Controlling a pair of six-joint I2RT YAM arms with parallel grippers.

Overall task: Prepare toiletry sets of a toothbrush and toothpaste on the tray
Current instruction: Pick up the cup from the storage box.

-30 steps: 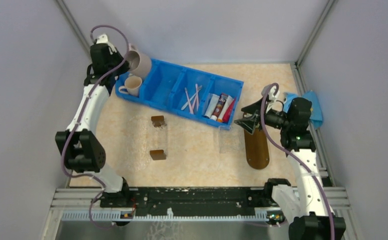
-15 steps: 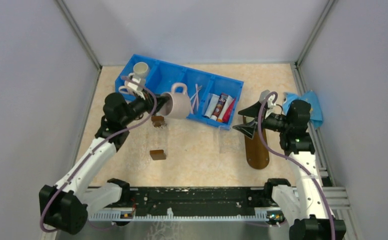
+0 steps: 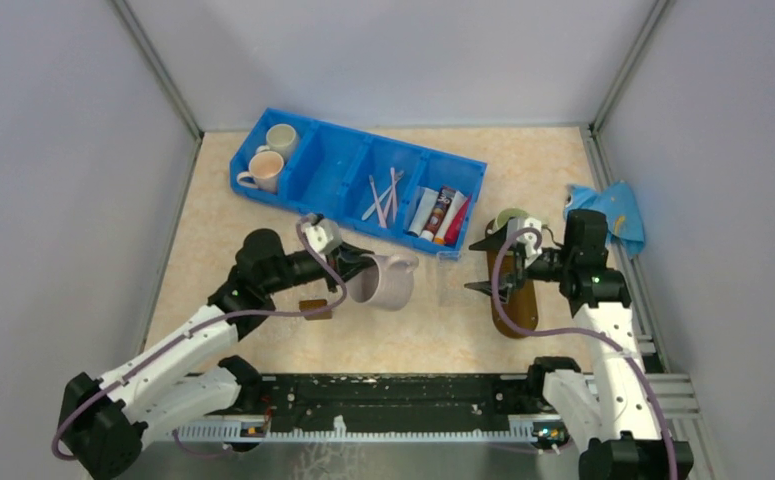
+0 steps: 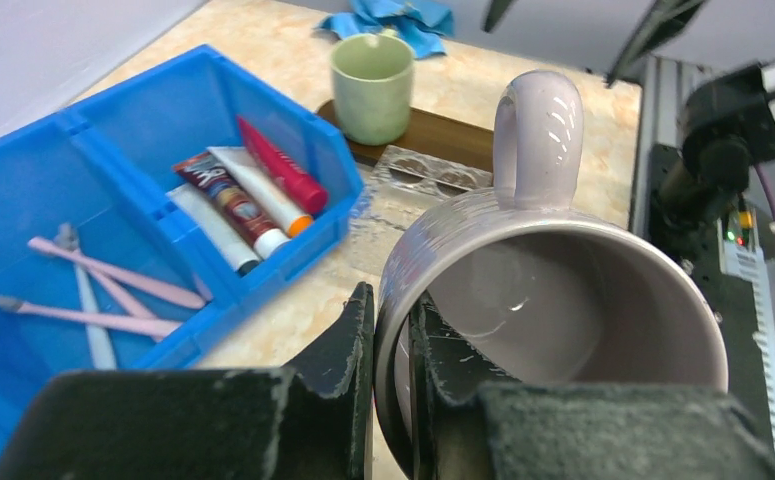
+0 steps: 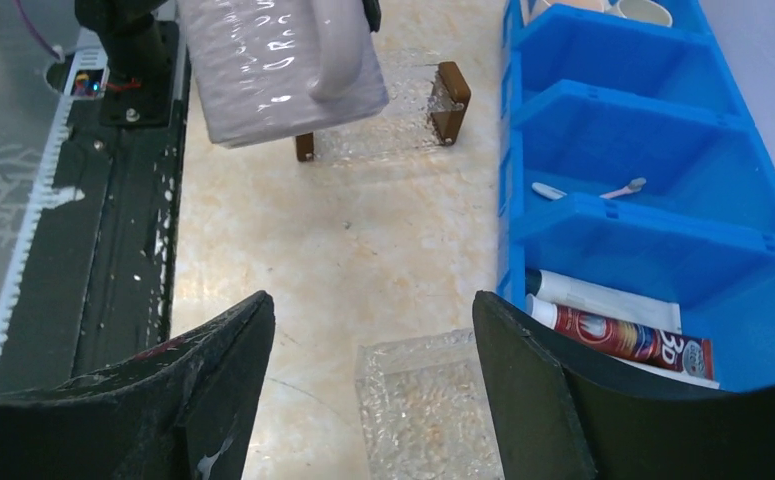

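Left tool [image 4: 391,322]: clamped on the rim of the lilac mug [image 4: 553,300], one finger inside and one outside. The mug hangs tilted above the middle of the surface, its mouth toward the wrist.
Right tool [image 5: 373,300]: jaws wide, holding nothing; it hovers over the tray.
Tray [image 3: 515,310]: on the right of the surface, long axis running near to far. A green mug [image 3: 510,218] stands on its far end. No toothbrush or toothpaste lies on it.
Toothbrushes [image 3: 383,196]: loose in the blue bin [image 3: 335,170], in the compartment second from the tray end.
Toothpaste tubes [image 3: 441,213]: side by side in the bin's end compartment, nearest the tray.
Step in hand (judgement): the lilac mug is being carried toward the tray as a second holder. No set has been filled yet.
Next move (judgement): hand the lilac mug over to the right tool. The right tool needs to stay open and facing the mug to take it from the left.
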